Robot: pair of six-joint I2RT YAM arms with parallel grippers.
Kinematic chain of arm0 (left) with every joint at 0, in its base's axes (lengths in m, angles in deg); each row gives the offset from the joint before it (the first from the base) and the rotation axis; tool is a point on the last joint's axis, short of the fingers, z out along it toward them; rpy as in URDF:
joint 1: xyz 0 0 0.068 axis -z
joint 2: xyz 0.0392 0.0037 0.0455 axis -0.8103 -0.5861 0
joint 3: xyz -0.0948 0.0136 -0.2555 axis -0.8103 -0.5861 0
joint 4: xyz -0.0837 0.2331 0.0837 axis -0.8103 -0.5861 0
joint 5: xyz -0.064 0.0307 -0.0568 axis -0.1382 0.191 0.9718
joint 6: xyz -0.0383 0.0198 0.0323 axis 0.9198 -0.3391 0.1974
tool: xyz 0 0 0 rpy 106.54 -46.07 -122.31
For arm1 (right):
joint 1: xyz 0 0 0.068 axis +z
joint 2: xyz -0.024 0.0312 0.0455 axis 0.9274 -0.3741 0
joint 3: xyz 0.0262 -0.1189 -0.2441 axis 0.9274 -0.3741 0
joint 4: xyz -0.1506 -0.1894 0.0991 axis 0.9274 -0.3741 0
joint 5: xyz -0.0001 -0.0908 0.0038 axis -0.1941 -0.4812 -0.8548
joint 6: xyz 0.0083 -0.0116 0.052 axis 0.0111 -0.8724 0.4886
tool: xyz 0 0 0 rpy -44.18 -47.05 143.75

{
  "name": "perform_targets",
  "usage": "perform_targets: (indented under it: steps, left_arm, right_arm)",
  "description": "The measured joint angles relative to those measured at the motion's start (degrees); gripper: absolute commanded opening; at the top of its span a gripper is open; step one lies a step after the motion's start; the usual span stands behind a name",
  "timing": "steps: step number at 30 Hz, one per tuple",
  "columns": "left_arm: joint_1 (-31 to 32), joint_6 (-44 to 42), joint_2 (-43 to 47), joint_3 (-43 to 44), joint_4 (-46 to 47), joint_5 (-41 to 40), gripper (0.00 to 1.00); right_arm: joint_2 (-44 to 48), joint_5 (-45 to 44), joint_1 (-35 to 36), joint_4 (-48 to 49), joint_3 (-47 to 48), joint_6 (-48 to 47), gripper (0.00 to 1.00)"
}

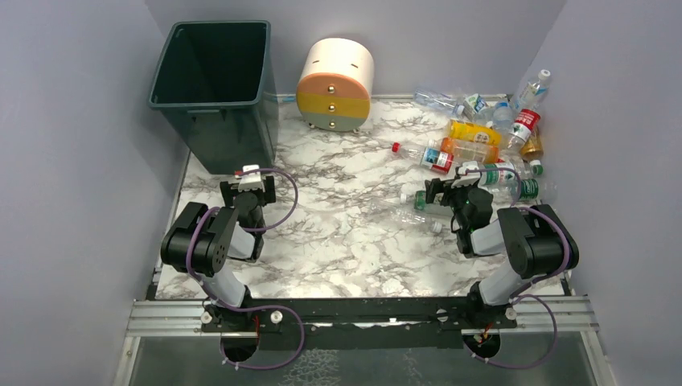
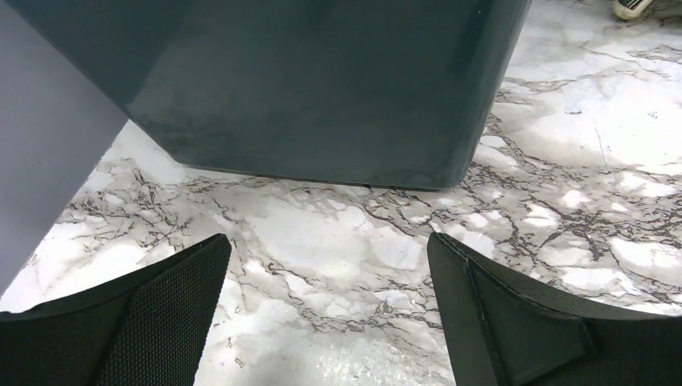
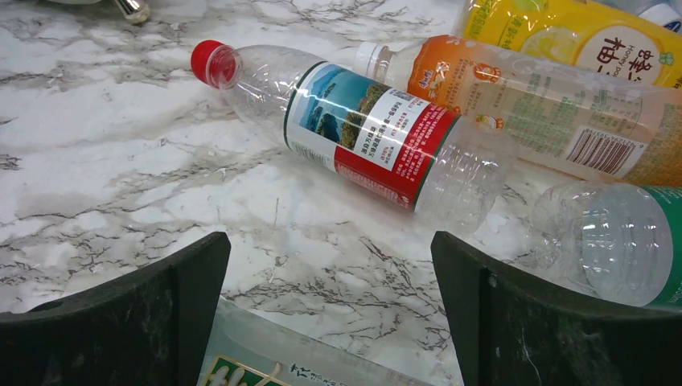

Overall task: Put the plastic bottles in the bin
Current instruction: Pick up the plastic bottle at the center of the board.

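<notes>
Left end effector (image 2: 328,241) wide, near bin (image 2: 322,80) wall; right end effector (image 3: 330,237) wide over plastic bottles (image 3: 362,133) by table (image 1: 346,241) edge.

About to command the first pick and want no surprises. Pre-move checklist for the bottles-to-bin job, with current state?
1. Right gripper open and empty: ok.
2. Left gripper open and empty: ok, it faces the bin wall.
3. Bin upright, mouth unblocked: ok.
4. A bottle in front of the right gripper: ok, the red-capped bottle lies on its side just ahead.
5. That bottle free of neighbours: cannot tell, the orange bottle lies close along it.
6. Descent path clear: not ok, a near clear bottle lies right under the gripper.
</notes>
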Motion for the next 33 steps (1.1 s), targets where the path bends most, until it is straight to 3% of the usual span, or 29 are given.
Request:
perform_targets:
  steps: [25, 33]
  left_arm:
    - [0.0, 0.0, 0.3, 0.0, 0.0, 0.0, 0.99]
    - [1.2, -0.3, 12.0, -0.3, -5.3, -0.3, 0.99]
  right_arm:
    - [0.2, 0.0, 0.0, -0.1, 0.0, 0.0, 0.99]
    - [10.3, 0.6, 0.0, -6.8, 0.3, -0.6, 0.99]
